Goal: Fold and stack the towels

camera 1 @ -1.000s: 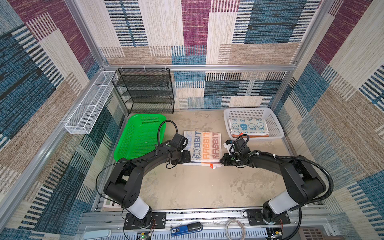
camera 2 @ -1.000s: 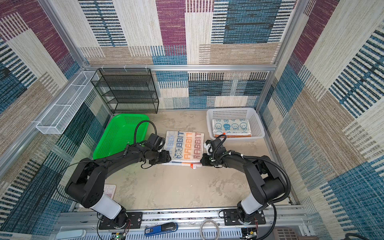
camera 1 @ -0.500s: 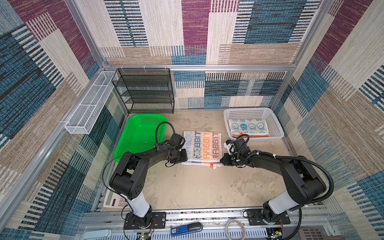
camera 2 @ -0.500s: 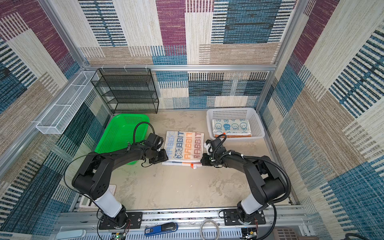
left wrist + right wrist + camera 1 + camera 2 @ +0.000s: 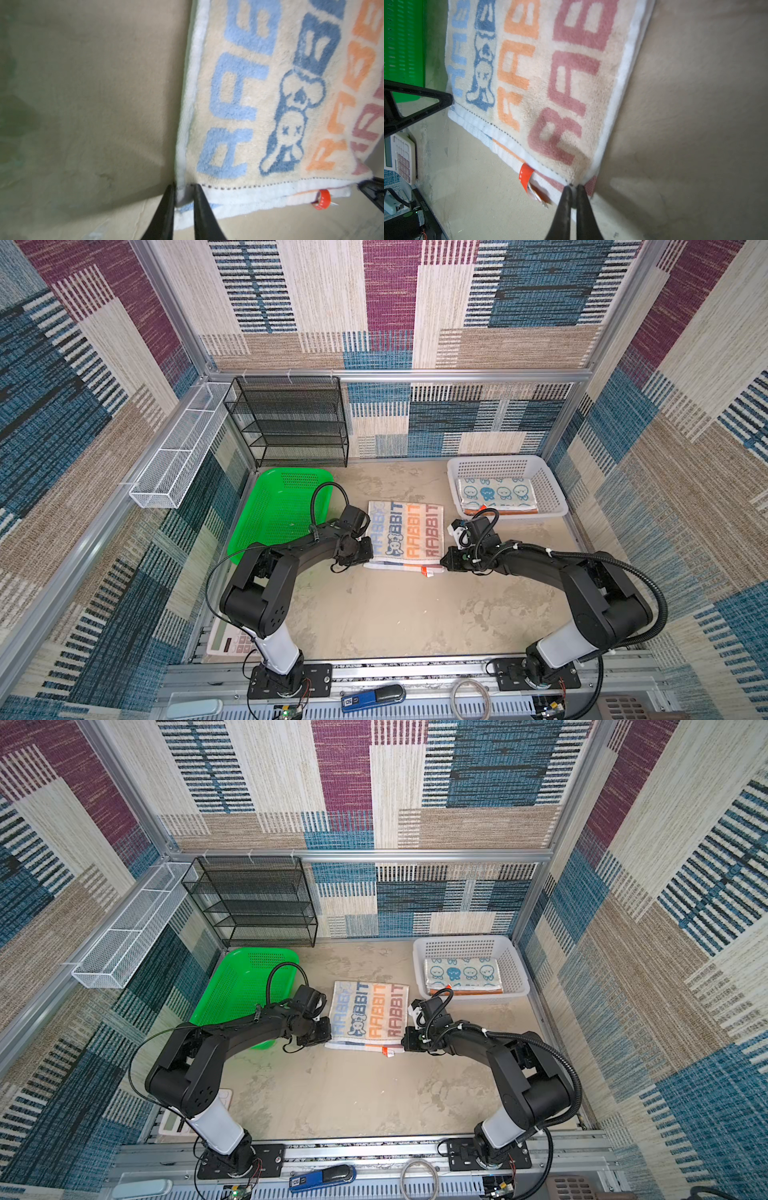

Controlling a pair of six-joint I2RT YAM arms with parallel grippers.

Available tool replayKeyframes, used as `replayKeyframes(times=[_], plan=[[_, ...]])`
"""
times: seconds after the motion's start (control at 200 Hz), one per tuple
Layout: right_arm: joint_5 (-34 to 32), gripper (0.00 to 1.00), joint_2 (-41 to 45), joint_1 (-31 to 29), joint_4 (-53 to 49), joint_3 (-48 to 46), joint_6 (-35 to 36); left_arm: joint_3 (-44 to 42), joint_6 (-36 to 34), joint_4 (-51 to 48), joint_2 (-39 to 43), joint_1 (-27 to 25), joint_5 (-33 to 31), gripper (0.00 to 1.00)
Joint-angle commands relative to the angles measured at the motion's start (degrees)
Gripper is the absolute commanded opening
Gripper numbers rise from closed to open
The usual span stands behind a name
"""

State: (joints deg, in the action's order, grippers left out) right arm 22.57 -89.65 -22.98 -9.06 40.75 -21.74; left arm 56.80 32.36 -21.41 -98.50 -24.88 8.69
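Now, on the left wrist view I read the left fingers [image 5: 164,212] as pinched on one near corner of the RABBIT towel [image 5: 409,531], a wad of white hem filling the narrow gap between them. Right fingers [image 5: 563,209] are all but closed on the other near corner, hem caught at their tips. The towel lies flat on the bench [image 5: 395,614], lettering up, spanning from one pair of fingers to the other. Its near edge shows two layers, and an orange tag [image 5: 526,176] sticks out near the right fingers. Beyond the right fingers, apart from them, the white basket [image 5: 552,497] holds a folded towel with blue rabbit faces [image 5: 494,493] on an orange towel [image 5: 498,512], of which I see only the edge. Green basket [image 5: 270,510] sits on the outer side of the left fingers, away from the towel.
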Motion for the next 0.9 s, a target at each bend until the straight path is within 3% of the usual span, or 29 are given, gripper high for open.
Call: replayKeyframes(times=[0.0, 0.285, 0.896], plan=[[0.1, 0.03, 0.1, 0.0, 0.6, 0.0, 0.3, 0.8, -1.1, -0.9, 0.1, 0.1, -1.6, 0.21], [0.3, 0.03, 0.0, 0.0, 0.7, 0.1, 0.4, 2.0, -1.6, -1.9, -0.3, 0.1, -1.8, 0.18], [0.3, 0.02, 0.3, 0.0, -0.5, 1.4, 1.0, 5.7, -3.3, -6.2, -0.2, 0.1, -4.4, 0.0]])
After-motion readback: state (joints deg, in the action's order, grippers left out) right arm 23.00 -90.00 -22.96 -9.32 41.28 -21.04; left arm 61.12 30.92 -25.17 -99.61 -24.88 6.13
